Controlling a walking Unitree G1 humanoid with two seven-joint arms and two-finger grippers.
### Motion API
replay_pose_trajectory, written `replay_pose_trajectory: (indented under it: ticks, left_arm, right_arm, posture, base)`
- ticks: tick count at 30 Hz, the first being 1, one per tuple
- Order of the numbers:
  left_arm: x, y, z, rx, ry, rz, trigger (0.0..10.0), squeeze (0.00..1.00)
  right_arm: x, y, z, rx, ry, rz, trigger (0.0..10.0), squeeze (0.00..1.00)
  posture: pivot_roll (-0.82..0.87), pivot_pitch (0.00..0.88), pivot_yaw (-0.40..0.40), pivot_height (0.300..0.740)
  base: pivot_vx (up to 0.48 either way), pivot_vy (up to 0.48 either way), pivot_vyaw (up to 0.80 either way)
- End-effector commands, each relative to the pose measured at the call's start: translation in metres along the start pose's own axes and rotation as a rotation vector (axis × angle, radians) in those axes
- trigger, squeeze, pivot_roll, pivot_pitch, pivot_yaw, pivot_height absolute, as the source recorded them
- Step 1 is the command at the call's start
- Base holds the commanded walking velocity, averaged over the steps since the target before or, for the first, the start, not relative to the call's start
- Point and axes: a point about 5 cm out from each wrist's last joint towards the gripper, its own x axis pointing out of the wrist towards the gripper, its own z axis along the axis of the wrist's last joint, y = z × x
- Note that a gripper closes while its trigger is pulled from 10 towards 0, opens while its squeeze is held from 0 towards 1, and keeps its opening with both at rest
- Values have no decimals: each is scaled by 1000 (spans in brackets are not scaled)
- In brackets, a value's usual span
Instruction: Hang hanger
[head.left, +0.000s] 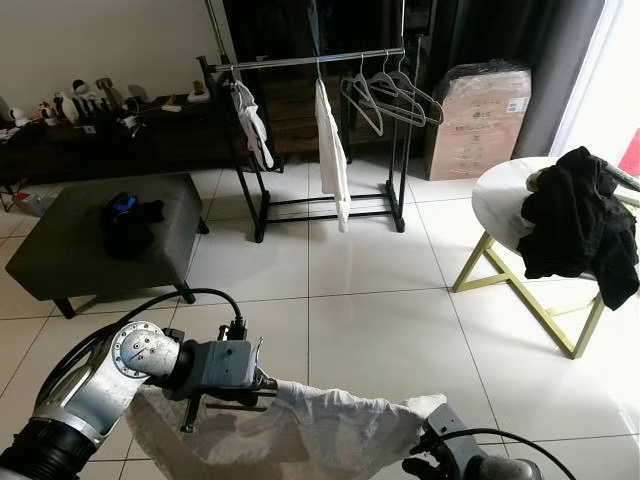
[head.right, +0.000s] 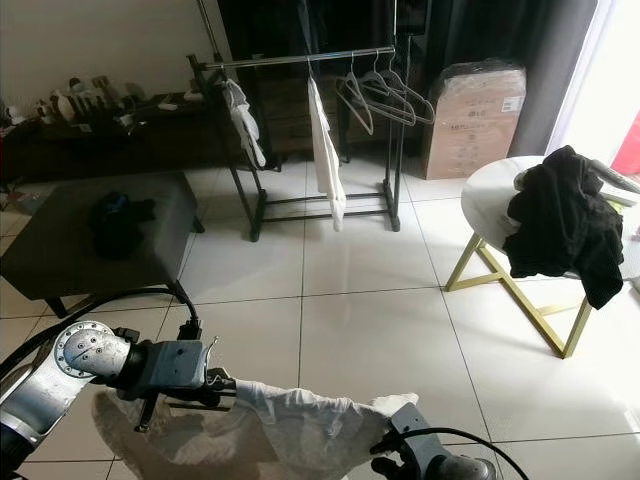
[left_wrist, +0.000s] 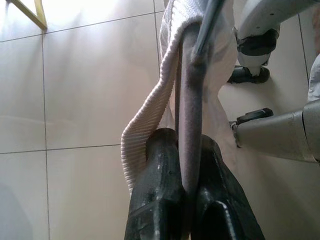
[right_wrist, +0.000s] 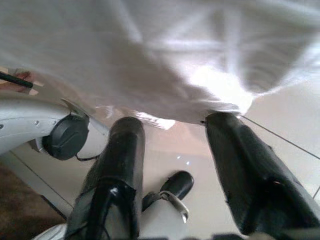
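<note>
Both grippers at hanger (left_wrist: 189, 100): left gripper (left_wrist: 186, 165) clamps its bar lengthwise; right gripper (right_wrist: 172, 145) spread under garment (head.left: 300, 430).

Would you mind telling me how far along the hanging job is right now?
Done: a white garment already hangs on the rack. In hand: the left gripper is shut on the hanger carrying a white sweater; the right gripper is open under it. Left: crossing the floor and hooking it on.

- I can't see most of the hanger (left_wrist: 190, 100); the white garment (head.left: 300, 430) covers it.
- My right hand (right_wrist: 175, 135) is cut off at the head view's lower edge.
- Items on the far bench (head.left: 90, 130) are too small to identify.
</note>
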Motion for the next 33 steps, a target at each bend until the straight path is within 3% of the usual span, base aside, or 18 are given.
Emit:
replay_pose_trajectory:
  ticks: [1,10,11,12,13,14,20,22,23,24,30,31,32,33]
  left_arm:
    - [-11,3,-1,0,14,16,10000,0]
    - [-12,2,-1,-8,23,-2,10000,0]
    - [-12,2,0,-8,20,-4,10000,0]
    - [-12,2,0,-8,20,-4,10000,0]
    - [-12,2,0,-7,20,-4,10000,0]
    - [-12,2,0,-6,19,-4,10000,0]
    - [-12,2,1,-4,19,-4,10000,0]
    - [-11,2,2,-1,15,-8,10000,0]
    - [-11,2,4,0,12,-11,10000,0]
    - [-11,2,4,1,12,-13,10000,0]
    - [-9,2,6,3,6,-16,10000,0]
    - [-9,2,6,4,4,-17,10000,0]
    - [-9,2,6,4,4,-17,10000,0]
    - [-8,2,7,4,2,-19,10000,0]
  right_arm:
    - [-5,-11,-1,10,-18,-81,10000,1000]
    - [-18,-31,-7,44,-23,-193,10000,1000]
    - [-19,-31,-7,63,-36,-179,10000,847]
    - [-19,-31,-7,63,-36,-179,10000,847]
    - [-18,-29,-7,76,-41,-152,10000,506]
    - [-17,-26,-7,82,-43,-116,10000,0]
    - [-14,-17,-8,68,-37,-29,10000,0]
    - [-9,-5,-8,44,-25,76,10000,0]
    - [-7,0,-8,36,-23,114,10000,859]
    - [-6,2,-7,37,-28,129,10000,1000]
    - [-3,6,-1,26,-51,153,10000,984]
    - [-3,7,0,21,-51,152,10000,400]
    - [-3,7,0,21,-51,152,10000,400]
    - [-2,9,0,21,-51,157,10000,0]
  posture:
    - [-76,64,103,740]
    - [-79,66,105,740]
    - [-80,67,106,740]
    - [-80,67,106,740]
    - [-80,67,107,740]
    - [-80,67,107,740]
    - [-78,68,107,740]
    - [-74,69,108,740]
    - [-74,70,109,740]
    - [-72,69,110,740]
    - [-72,71,110,740]
    - [-73,71,110,740]
    - [-73,71,110,740]
    - [-73,72,110,740]
  base:
    - [0,0,0]
    - [0,0,0]
    - [0,0,0]
    - [0,0,0]
    - [0,0,0]
    - [0,0,0]
    - [0,0,0]
    - [0,0,0]
    - [0,0,0]
    - [0,0,0]
    - [0,0,0]
    - [0,0,0]
    - [0,0,0]
    - [0,0,0]
